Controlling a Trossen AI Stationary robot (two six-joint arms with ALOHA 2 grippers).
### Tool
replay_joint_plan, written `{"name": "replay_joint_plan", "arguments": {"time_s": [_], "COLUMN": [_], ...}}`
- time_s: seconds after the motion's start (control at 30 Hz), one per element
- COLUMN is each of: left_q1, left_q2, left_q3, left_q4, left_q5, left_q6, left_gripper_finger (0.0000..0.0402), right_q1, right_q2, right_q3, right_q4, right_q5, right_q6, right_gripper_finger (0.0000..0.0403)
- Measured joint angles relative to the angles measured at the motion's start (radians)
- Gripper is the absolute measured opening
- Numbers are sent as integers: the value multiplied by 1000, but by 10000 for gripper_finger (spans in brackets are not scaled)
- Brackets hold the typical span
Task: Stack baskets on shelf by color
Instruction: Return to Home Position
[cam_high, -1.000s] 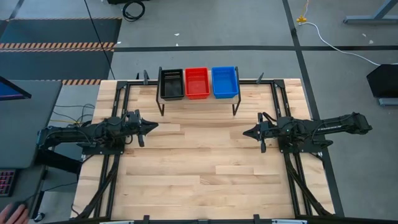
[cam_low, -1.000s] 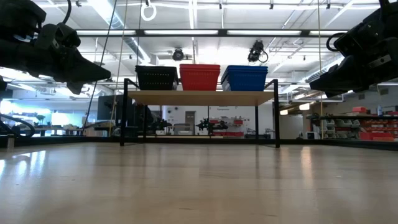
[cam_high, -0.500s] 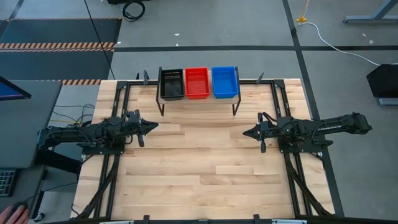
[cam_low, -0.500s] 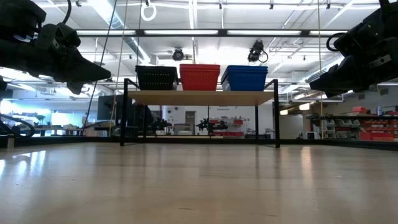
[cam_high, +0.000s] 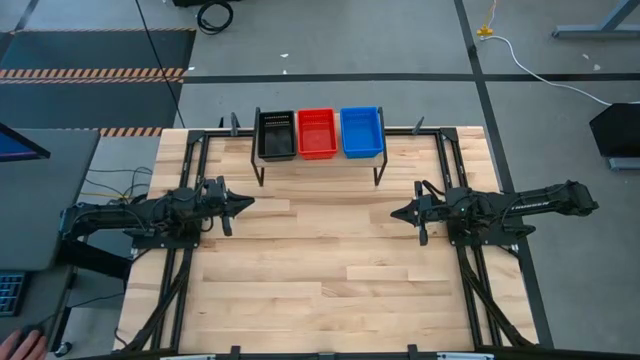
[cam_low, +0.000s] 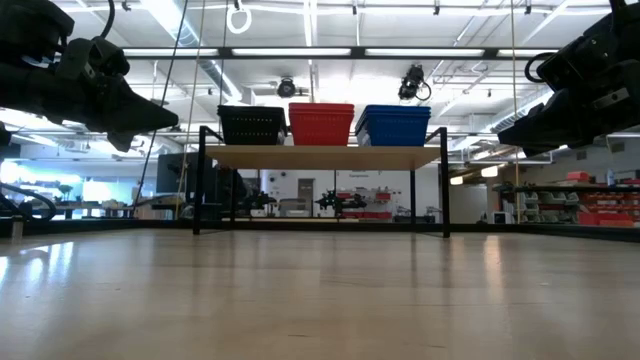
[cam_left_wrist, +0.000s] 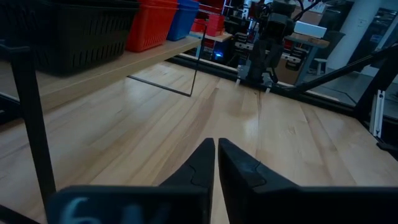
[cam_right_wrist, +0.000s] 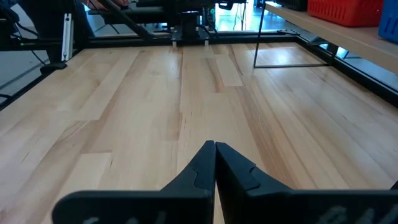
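On the shelf at the table's far edge stand three stacks of baskets side by side: black on the left, red in the middle, blue on the right. In the low view they rest on the shelf's wooden top: black, red, blue. My left gripper hovers shut over the table's left side, holding nothing. My right gripper hovers shut over the right side, also holding nothing. Both point toward the table's middle.
The wooden tabletop lies bare between the two arms and toward the near edge. Black metal frame rails run along the left and right sides. The shelf's thin black legs stand on the table's far part.
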Motion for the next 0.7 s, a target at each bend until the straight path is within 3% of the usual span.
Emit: {"name": "replay_joint_plan", "arguments": {"time_s": [0.7], "left_q1": [0], "left_q2": [0], "left_q3": [0], "left_q4": [0], "left_q5": [0], "left_q6": [0], "left_gripper_finger": [24], "right_q1": [0], "right_q2": [0], "right_q3": [0], "right_q4": [0], "right_q5": [0], "right_q6": [0], "right_gripper_finger": [16]}}
